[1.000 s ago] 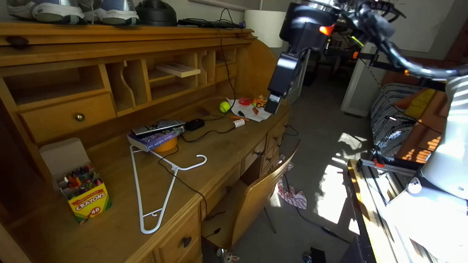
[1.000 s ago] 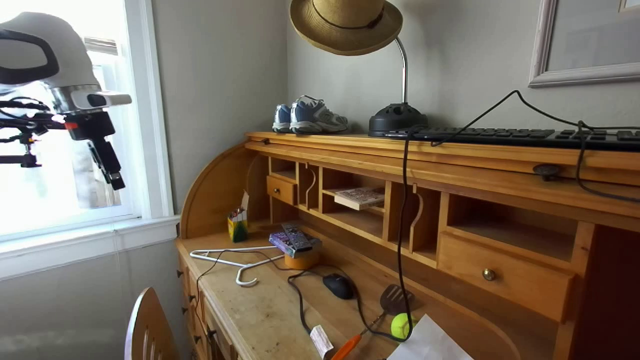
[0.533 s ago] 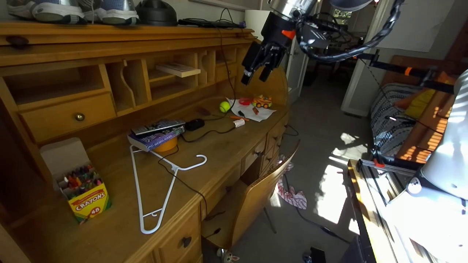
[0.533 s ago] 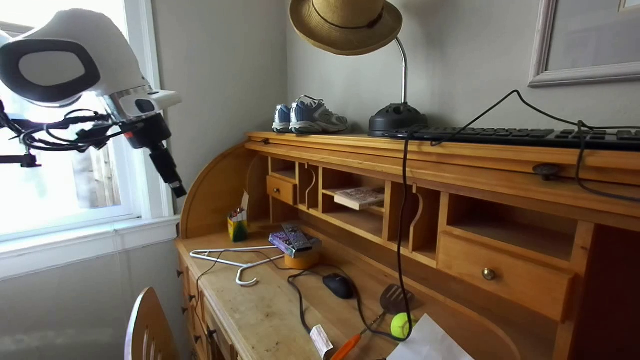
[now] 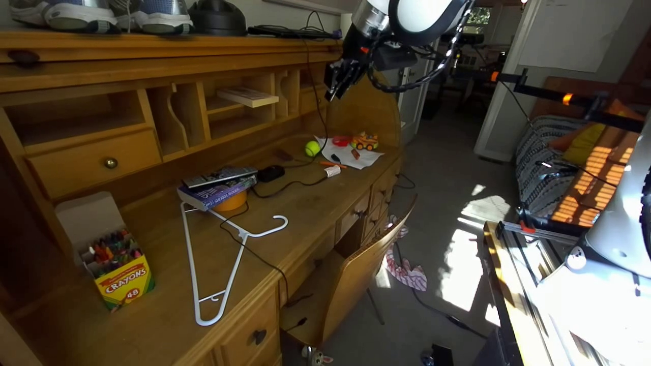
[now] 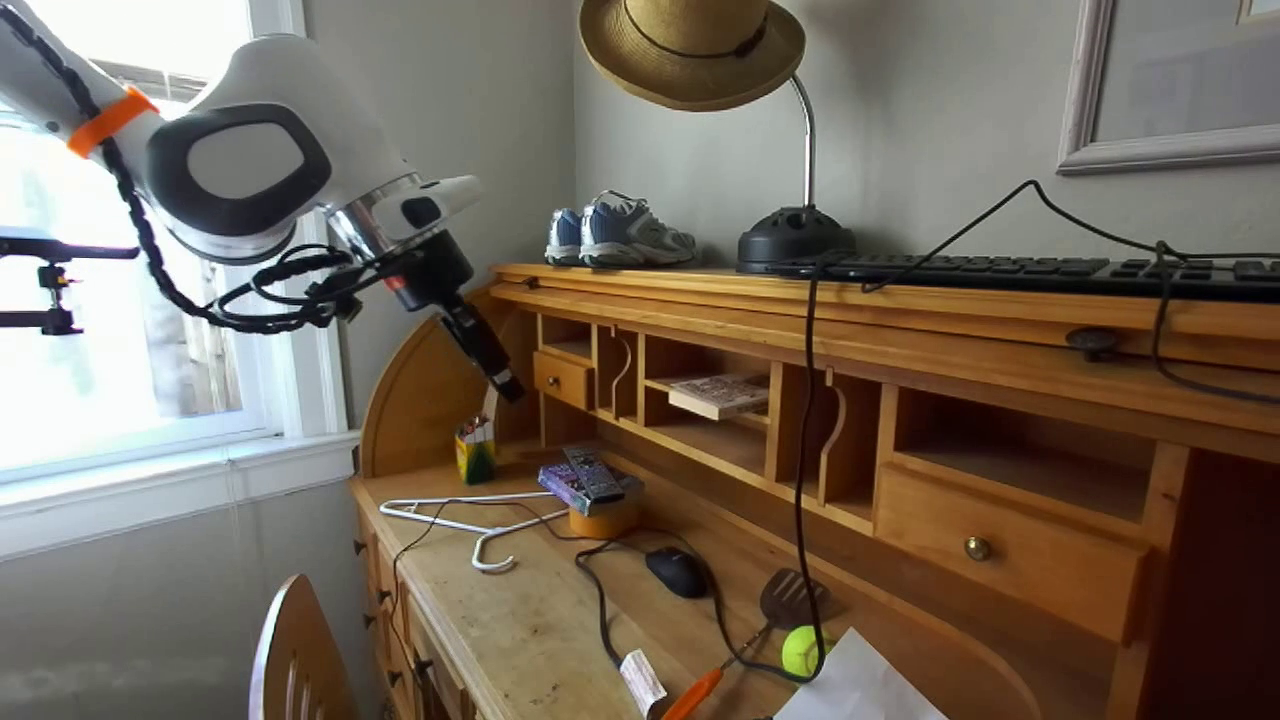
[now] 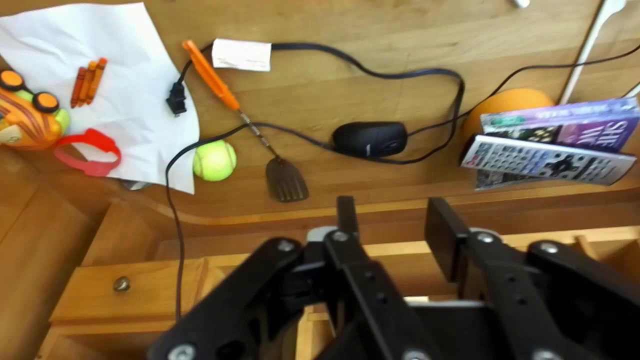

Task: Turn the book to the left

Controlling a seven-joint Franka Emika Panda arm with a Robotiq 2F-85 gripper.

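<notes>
The book (image 5: pixel 248 96) is thin and pale, lying flat in an upper cubby of the roll-top desk, one end jutting past the shelf edge. Its printed cover and pale page edge show on the same book (image 6: pixel 718 396) in an exterior view. In the air in front of the cubbies is my gripper (image 5: pixel 334 94), well apart from the book in both exterior views. Seen from the wrist, the gripper (image 7: pixel 392 217) is partly open, a clear gap between its pads and nothing held. Most of the book is hidden behind the gripper there.
A purple book (image 5: pixel 218 194) under a remote (image 7: pixel 548 159) rests on an orange round thing. On the desk also lie a mouse (image 7: pixel 370 139), spatula (image 7: pixel 286 180), tennis ball (image 7: pixel 215 160), white hanger (image 5: pixel 244 235) and crayon box (image 5: pixel 119 277). A black cable (image 6: pixel 808 400) hangs before the cubbies.
The arm has swung in from the window side over the desk, toward the cubbies. The fingers now look closer together than half a second ago. The book has not moved.
</notes>
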